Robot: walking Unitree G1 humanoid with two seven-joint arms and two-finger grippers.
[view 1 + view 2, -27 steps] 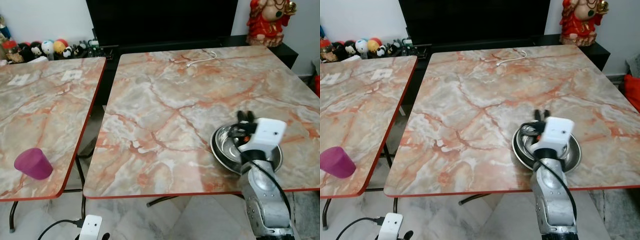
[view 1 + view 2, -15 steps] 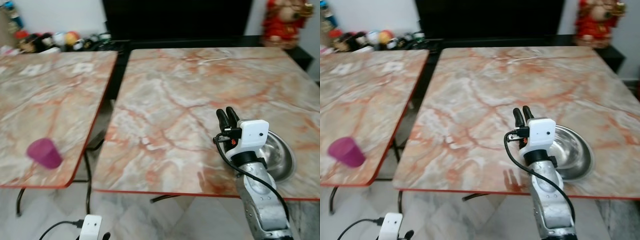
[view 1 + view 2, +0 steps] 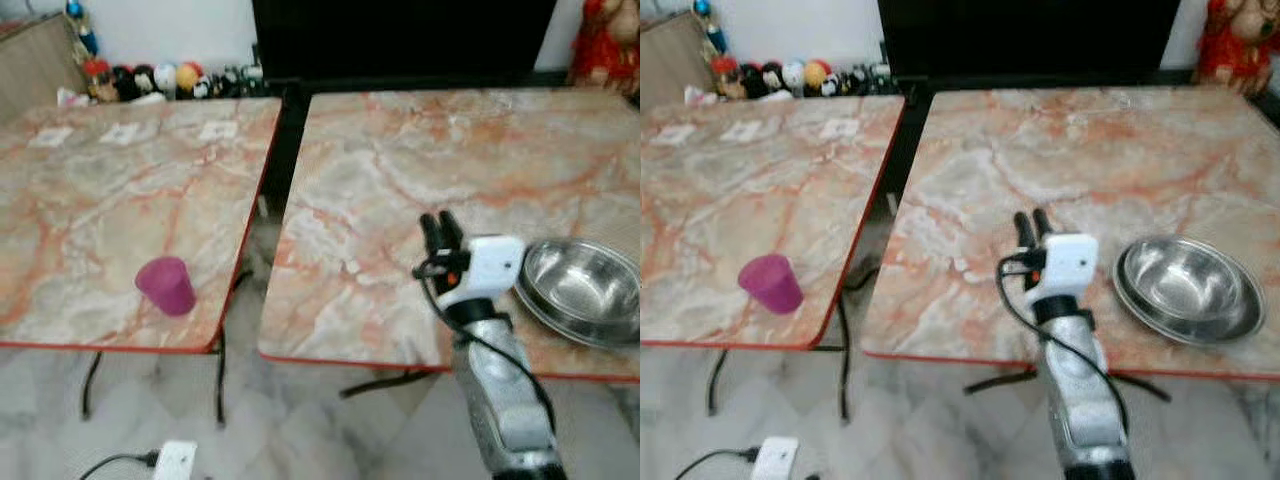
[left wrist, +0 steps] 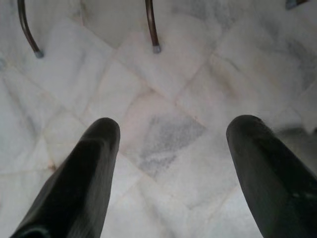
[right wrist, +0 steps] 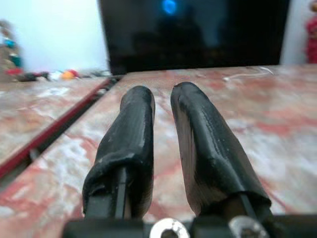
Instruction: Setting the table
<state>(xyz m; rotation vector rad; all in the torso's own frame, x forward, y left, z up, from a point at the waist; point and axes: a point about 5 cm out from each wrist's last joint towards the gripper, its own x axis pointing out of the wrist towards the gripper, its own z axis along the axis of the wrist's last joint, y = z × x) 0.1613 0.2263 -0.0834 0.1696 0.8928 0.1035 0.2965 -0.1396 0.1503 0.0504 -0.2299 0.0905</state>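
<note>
A steel bowl [image 3: 580, 290] sits near the front right corner of the right marble table [image 3: 400, 170]. My right gripper [image 3: 440, 225] hovers just left of the bowl, over the table's front part, fingers shut together with nothing between them. A purple cup [image 3: 167, 286] stands upright near the front right corner of the left marble table [image 3: 80, 200]. In the left wrist view, my left gripper [image 4: 171, 134] hangs low over the white floor tiles, its fingers [image 4: 84, 173] spread wide open and empty.
A narrow gap [image 3: 270, 190] separates the two tables. Small toys [image 3: 150, 80] line the back left wall beside a dark TV cabinet [image 3: 400, 40]. A red figurine [image 3: 605, 45] stands at back right. A white camera housing sits on my left gripper. Paper cards [image 3: 218, 130] lie on the left table.
The camera has swung left, bringing the left table and cup nearer the centre. My right gripper has come off the bowl and now stands to its left; the bowl stays on the table.
</note>
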